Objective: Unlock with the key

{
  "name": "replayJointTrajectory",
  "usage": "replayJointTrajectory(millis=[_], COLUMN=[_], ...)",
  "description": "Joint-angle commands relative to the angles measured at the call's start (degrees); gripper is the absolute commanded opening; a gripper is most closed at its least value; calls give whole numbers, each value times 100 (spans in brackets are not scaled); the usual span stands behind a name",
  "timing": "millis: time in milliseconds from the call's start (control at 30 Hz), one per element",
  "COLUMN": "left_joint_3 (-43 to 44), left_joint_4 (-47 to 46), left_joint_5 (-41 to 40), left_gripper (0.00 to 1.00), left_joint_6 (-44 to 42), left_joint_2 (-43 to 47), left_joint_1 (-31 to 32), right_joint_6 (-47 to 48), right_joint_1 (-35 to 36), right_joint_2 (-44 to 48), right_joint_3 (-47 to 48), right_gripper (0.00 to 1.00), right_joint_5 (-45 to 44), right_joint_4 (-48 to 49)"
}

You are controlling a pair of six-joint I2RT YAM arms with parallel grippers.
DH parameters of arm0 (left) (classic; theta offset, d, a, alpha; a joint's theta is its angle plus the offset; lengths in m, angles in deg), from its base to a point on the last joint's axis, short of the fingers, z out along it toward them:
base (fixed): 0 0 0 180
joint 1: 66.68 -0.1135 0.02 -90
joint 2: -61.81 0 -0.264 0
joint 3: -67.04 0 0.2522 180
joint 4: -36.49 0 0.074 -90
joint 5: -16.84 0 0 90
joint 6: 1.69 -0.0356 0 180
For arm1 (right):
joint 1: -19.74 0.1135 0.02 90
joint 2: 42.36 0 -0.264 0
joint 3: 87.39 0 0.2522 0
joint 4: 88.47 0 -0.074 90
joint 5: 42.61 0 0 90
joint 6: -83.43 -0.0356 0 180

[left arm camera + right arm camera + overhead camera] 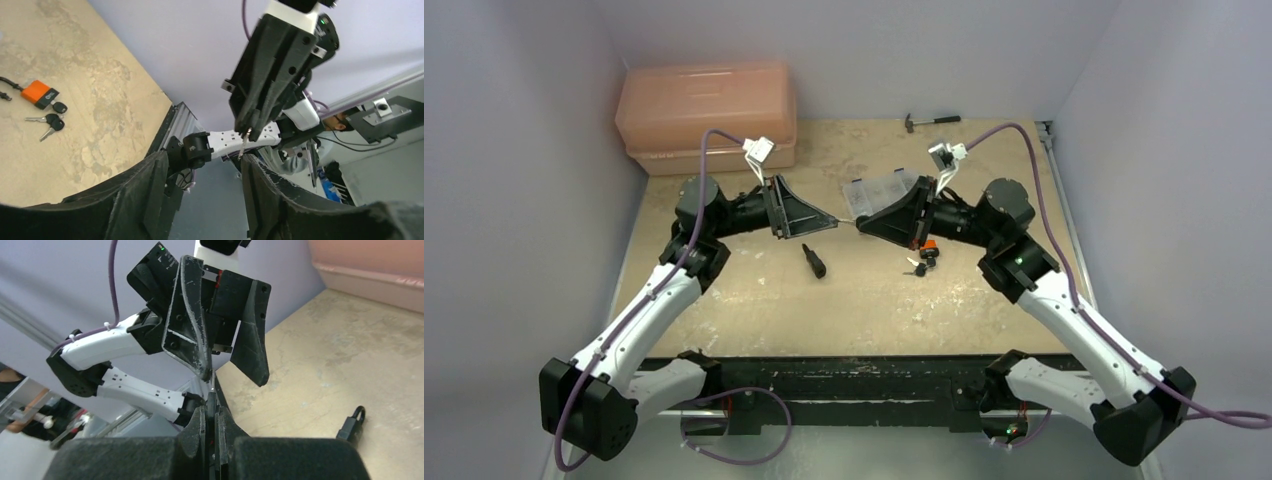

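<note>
Jaws of the right gripper [246,129] are pinched tight on the key [244,144], blade poking toward the left gripper [232,379], which gapes wide and empty. Pickup looks done, yet the black padlock [813,260] and the orange padlock [40,93] lie on the table [724,300], so seating and turning remain; the orange one's white label is unreadable.
</note>
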Motion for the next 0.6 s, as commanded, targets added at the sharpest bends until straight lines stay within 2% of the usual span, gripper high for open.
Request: replayJointTrajectory(millis=[0, 100, 200, 367, 567], left_joint_3=[566, 775, 922, 764, 1057], left_joint_4=[1531, 2432, 3272, 4051, 5133], left_joint_5=[-342, -733, -1519, -3018, -4634], left_gripper=[62, 63, 63, 63, 60], left_joint_6=[-1159, -1723, -2139, -2083, -2188], left_joint_2=[4, 4, -3, 78, -354], left_joint_1=[6, 7, 12, 15, 147], right_joint_6=[537, 627, 726, 878, 1146], right_joint_1=[20, 18, 22, 23, 22], right_joint_2=[573, 831, 1054, 1315, 1476], right_joint_3=[-231, -454, -628, -777, -778], right_gripper=[0, 0, 0, 0, 0], right_joint_5=[-888, -1240, -1542, -1976, -2688], right_joint_4=[-359, -470, -599, -849, -1465])
